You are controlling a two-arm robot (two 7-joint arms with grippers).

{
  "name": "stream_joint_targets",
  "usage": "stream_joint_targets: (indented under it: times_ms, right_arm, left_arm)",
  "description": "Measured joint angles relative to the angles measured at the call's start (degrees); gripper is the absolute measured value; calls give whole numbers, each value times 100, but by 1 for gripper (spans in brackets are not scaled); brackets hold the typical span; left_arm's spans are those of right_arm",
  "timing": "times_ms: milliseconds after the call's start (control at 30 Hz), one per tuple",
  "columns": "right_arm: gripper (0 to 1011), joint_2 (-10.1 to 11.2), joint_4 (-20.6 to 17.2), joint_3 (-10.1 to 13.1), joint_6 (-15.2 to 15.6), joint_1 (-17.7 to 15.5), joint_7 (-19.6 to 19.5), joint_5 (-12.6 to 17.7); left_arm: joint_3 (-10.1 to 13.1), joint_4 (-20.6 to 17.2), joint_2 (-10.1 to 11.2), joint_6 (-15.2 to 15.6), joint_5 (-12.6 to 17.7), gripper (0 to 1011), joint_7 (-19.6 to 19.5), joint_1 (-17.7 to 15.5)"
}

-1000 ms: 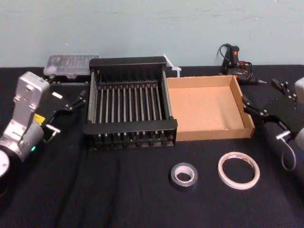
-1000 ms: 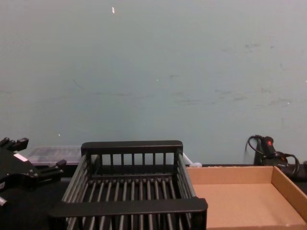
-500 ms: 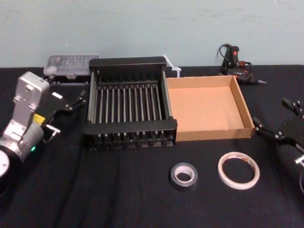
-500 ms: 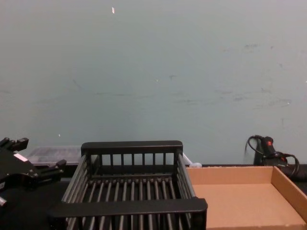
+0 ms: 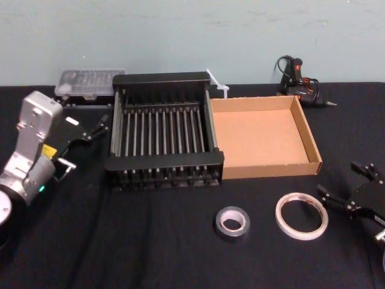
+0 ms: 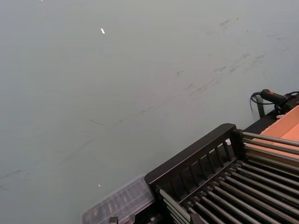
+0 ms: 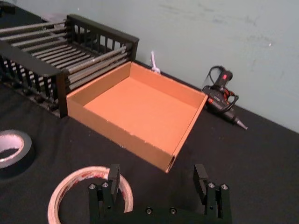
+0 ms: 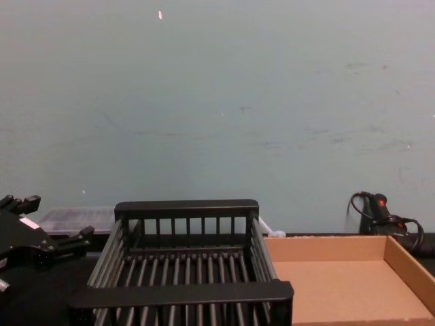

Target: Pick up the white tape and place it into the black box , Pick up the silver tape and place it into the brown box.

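The white tape (image 5: 302, 215) lies flat on the black cloth in front of the brown box (image 5: 271, 169), and in the right wrist view the white tape (image 7: 77, 176) sits just under one finger. My right gripper (image 5: 337, 179) (image 7: 157, 175) is open, low and just right of it, holding nothing. To the tape's left lies the silver tape (image 5: 233, 223) (image 7: 23, 151). The black box (image 5: 163, 161) (image 8: 183, 293) (image 7: 32, 58) stands against the brown box's (image 7: 117, 135) left side; both are empty. Left of the black box my left gripper (image 5: 99, 126) (image 8: 51, 221) rests open.
A clear plastic case (image 5: 90, 81) sits left of the black box at the back left. A black and red hand tool (image 5: 295, 75) with a cable lies at the back right by the wall. Bare black cloth spreads across the front of the table.
My right gripper has come from beside the brown box's right wall toward the front, ending just right of the white tape. The left arm and both tapes have not moved.
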Motion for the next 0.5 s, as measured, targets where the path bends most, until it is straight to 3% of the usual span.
stream_joint_targets:
  times_ms: [500]
  right_arm:
    - [1002, -198, 134, -15, 357, 61, 210, -173]
  left_arm:
    - [0, 0, 0, 0, 0, 1001, 0, 0]
